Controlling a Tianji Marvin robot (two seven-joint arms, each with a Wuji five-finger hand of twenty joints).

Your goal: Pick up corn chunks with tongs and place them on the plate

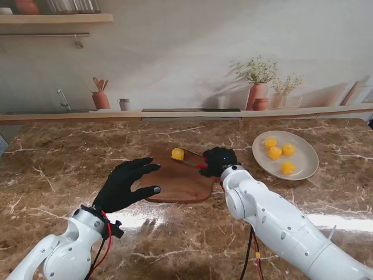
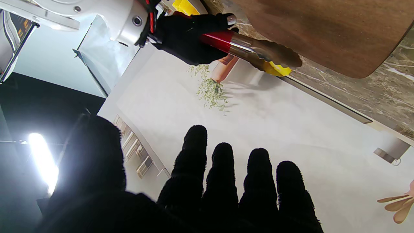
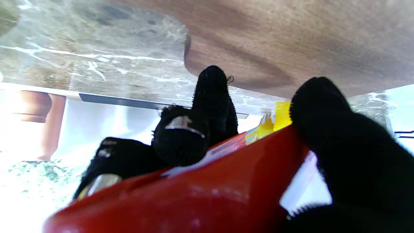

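My right hand (image 1: 220, 160) is shut on the red-handled tongs (image 1: 195, 161), which reach left over the wooden cutting board (image 1: 178, 184). Their tips close on a yellow corn chunk (image 1: 178, 154) at the board's far edge. In the left wrist view the tongs (image 2: 245, 48) hold the corn chunk (image 2: 278, 69) a little off the board (image 2: 323, 35). The right wrist view shows the red handle (image 3: 194, 191) under my fingers (image 3: 212, 97) and the corn (image 3: 281, 116) beyond. The white plate (image 1: 303, 166) to the right carries several corn chunks (image 1: 274, 153). My left hand (image 1: 123, 185) hovers open over the board's left edge.
A brown marble counter (image 1: 58, 169) runs under everything. Along the back ledge stand a utensil pot (image 1: 101, 99), a small cup (image 1: 124, 104) and terracotta vases with plants (image 1: 257, 93). My right forearm (image 1: 274, 221) crosses the near right of the table.
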